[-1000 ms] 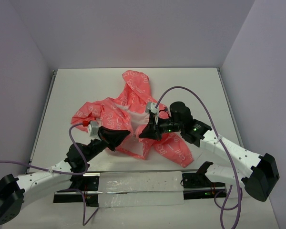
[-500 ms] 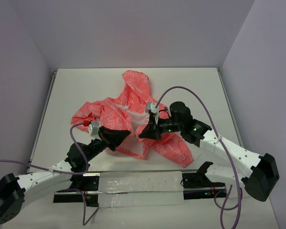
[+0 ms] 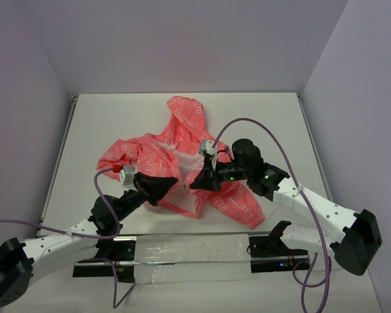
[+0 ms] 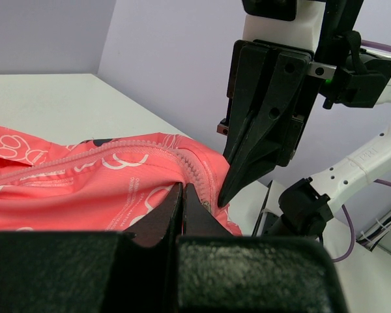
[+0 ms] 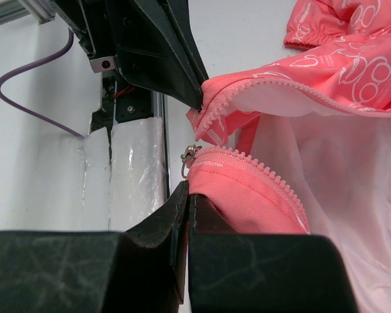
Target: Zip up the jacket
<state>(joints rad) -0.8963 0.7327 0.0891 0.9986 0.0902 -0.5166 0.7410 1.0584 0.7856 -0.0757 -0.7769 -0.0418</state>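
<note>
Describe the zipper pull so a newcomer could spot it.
Find the coral-pink jacket on the white table. The right gripper pinches one zipper edge at its hem. The zipper pull is the silver ring at that edge's tip, the only metal there.
</note>
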